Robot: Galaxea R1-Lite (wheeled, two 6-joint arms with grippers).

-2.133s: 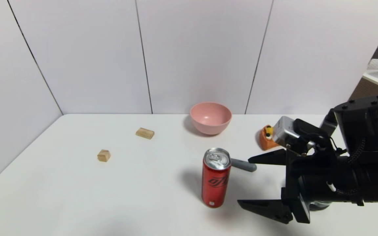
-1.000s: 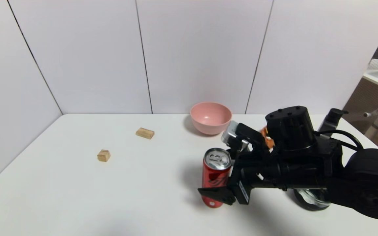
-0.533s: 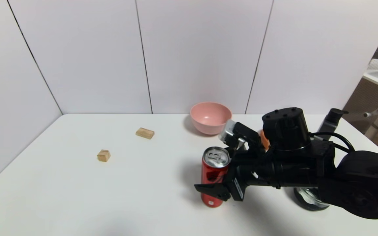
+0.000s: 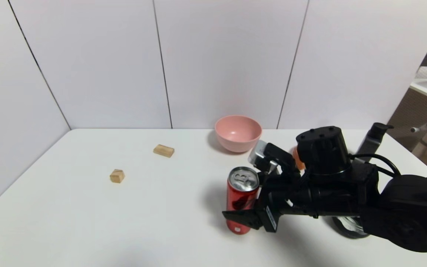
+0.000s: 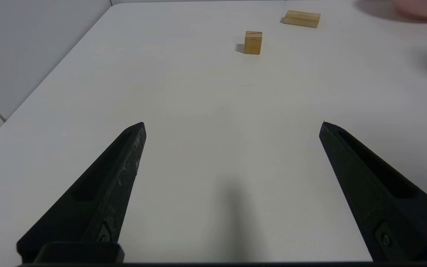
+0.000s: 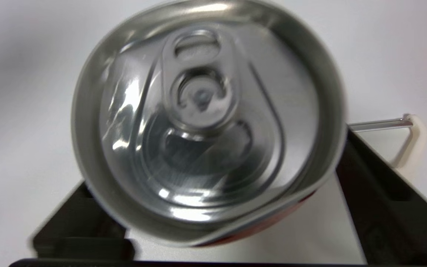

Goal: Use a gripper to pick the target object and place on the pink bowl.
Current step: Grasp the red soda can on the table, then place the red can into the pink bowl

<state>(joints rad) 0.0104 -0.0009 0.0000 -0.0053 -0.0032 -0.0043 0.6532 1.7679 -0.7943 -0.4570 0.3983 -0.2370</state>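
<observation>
Slim tall red soda can with silver top and pull tab [image 4: 242,200] stood upright on the white surface [image 4: 124,222], near its front edge, well short of the round matte pink plastic bowl [image 4: 238,132] at the back by the wall.

Right tool [image 4: 250,207], black with two long pointed fingers, was level with the can's lower half, one finger [image 4: 242,218] showing in front of the can and the other hidden behind it. In the right wrist view both fingers flanked the can body [image 6: 272,222] below its lid [image 6: 206,122]. The fingers stood around the can, but whether they already pressed on it could not be told; the can had not left the surface.

Left tool [image 5: 232,155] was parked low over bare surface on the left, fingers spread wide, holding nothing.

Handling judgement: thin metal wall, smooth and probably slippery; rigid enough if full, easily dented if empty. Weight unknown. Tall and narrow, so prone to tip if pushed from one side. Best hold looked like mid-body, across the full width, fingers square to the wall.

Also present: two small wooden blocks [image 4: 117,175], [image 4: 163,150], far left of the can, clear of the path to the bowl.
</observation>
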